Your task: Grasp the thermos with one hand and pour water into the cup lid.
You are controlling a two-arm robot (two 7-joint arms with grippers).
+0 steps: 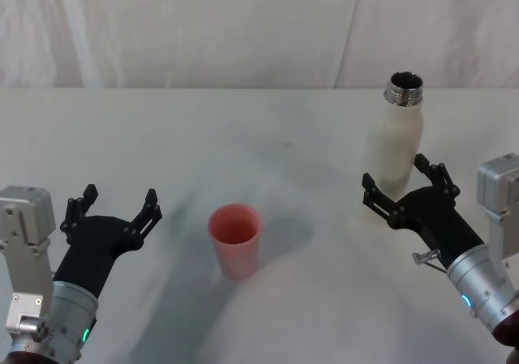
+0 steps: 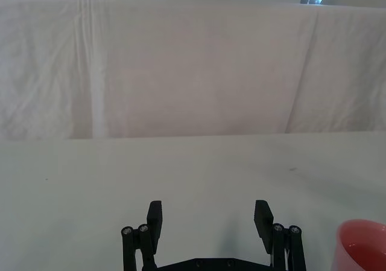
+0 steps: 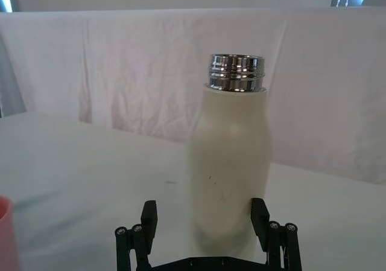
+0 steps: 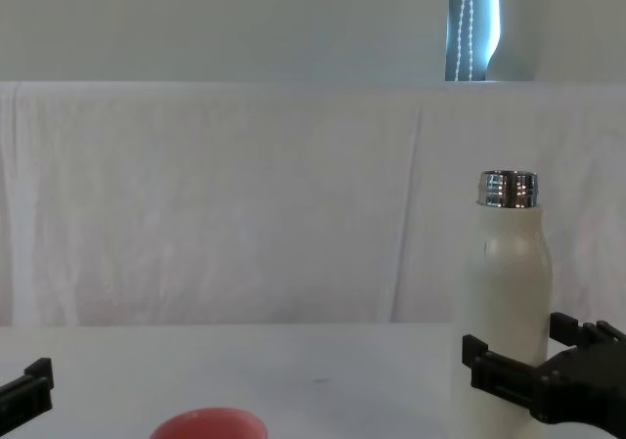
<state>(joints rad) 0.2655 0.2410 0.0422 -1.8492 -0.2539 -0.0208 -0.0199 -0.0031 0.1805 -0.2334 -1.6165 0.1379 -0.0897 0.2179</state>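
right gripper (image 1: pixel 405 187) open astride thermos (image 1: pixel 397 133)

left claw (image 2: pixel 208 218) spread open, cup lid (image 2: pixel 362 247) beside, white table (image 2: pixel 181 168)

Thermos (image 4: pixel 507 292) base hidden behind right hand (image 4: pixel 538 366).

The tall cream-white thermos with a steel neck (image 1: pixel 397 141) stands upright on the white cloth-covered table (image 1: pixel 243 129), far right. The small salmon-pink cup lid (image 1: pixel 235 238) sits nearer, centre-left, well apart. The black right gripper (image 1: pixel 403 190) straddles the thermos base; the black left gripper (image 1: pixel 112 210) hovers left of the cup lid.
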